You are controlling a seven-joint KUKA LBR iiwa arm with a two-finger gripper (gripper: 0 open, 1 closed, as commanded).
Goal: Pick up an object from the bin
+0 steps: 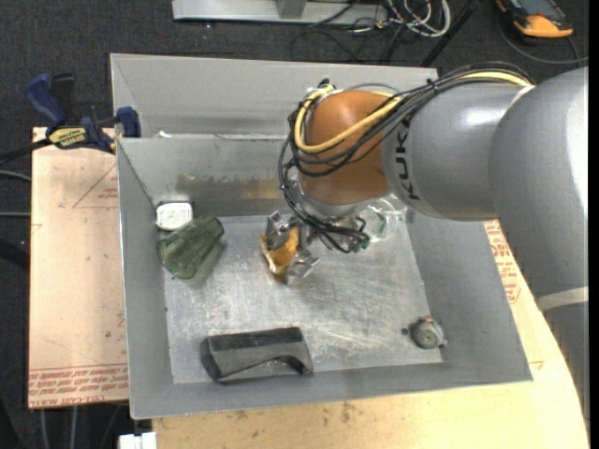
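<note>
One small orange-brown obj right at gripper tip, mid bin; grip state unclear.

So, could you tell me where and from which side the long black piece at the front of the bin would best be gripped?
Probably from straight above, across its short width near the middle. The long black piece lies flat on the bin floor, running left to right, with nothing touching its long sides. Its ends look uneven, so the middle seems safer, though the bin's front wall is close.
</note>
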